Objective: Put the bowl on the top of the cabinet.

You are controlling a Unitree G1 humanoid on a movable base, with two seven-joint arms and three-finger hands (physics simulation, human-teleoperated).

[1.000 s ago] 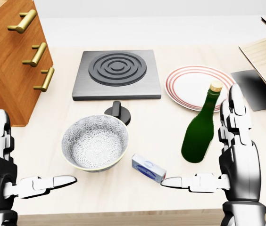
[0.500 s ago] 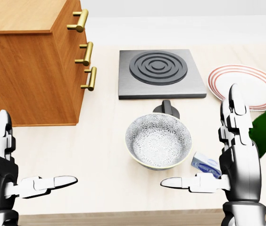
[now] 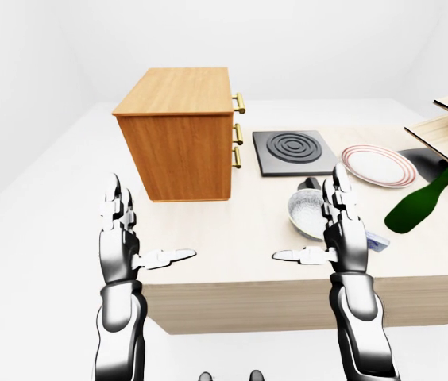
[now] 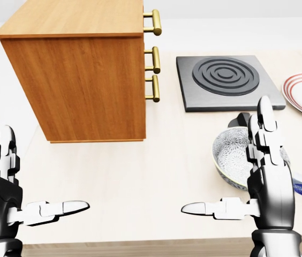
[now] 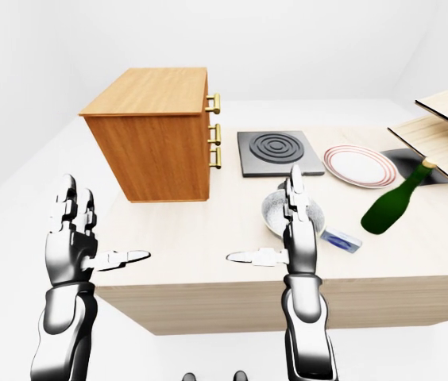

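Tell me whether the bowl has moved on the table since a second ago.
No. The bowl keeps its place just below the stove plate and its knob; everything slid right together in the head view, so the camera moved.

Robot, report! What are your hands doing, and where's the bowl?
Both hands open, empty. Bowl on table, partly behind right hand. Cabinet top bare. Nothing blocking.

Cabinet (image 4: 81,80): orange-brown wood, brass handles. Bowl (image 4: 231,158): white, grey floral pattern. Plate (image 3: 376,164): white, red rings. Bottle (image 5: 391,203): dark green. Counter (image 4: 140,176): pale wood.
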